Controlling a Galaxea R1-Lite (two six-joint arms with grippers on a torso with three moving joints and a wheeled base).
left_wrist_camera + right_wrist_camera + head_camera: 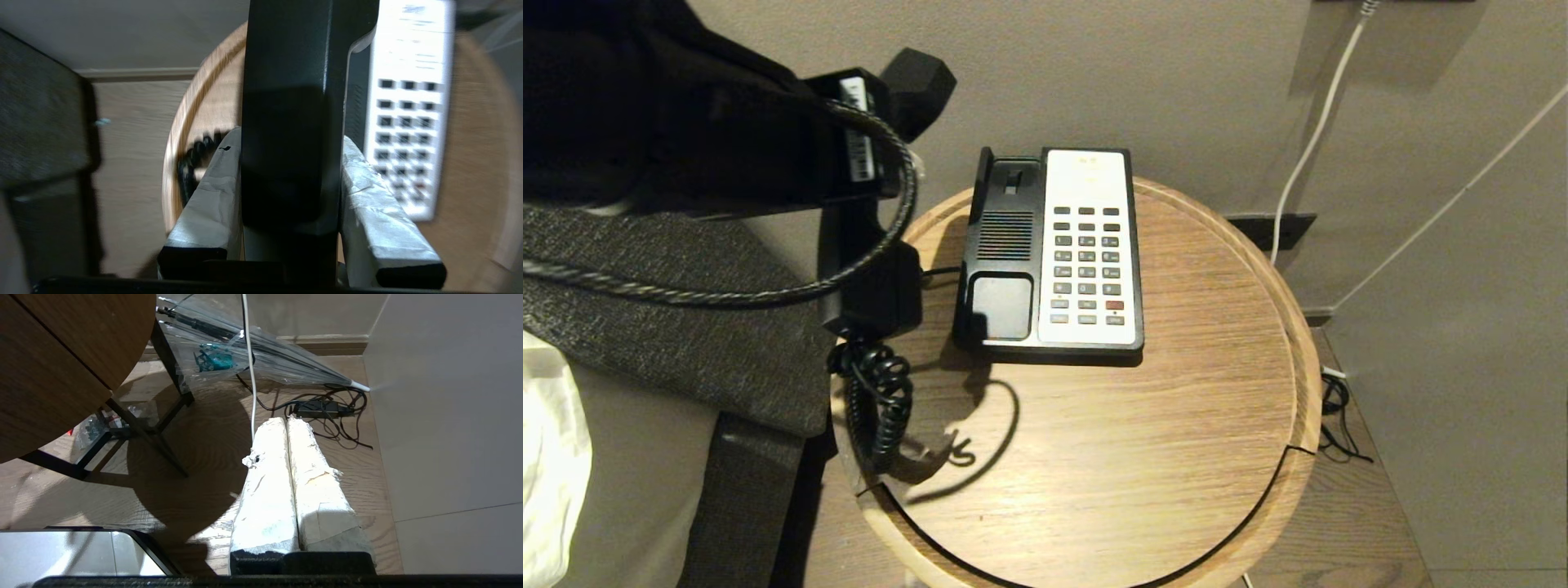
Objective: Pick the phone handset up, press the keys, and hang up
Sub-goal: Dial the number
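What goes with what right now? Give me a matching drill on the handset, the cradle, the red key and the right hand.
Things:
1. phone handset
2. cradle
3. red key
4. right hand

States:
A. empty, on the phone base
B. shut, low beside the round table, holding nothing
C. clamped in the left hand, lifted off the phone
D. near the bottom of the keys, right-hand column

Pairs: 1-C, 2-A, 3-D, 4-B

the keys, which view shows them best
The head view: the keys sit sharp and unobstructed on the white faceplate, the red one included. The left wrist view shows them blurred beside the phone handset gripped by the left gripper. The right wrist view shows none.
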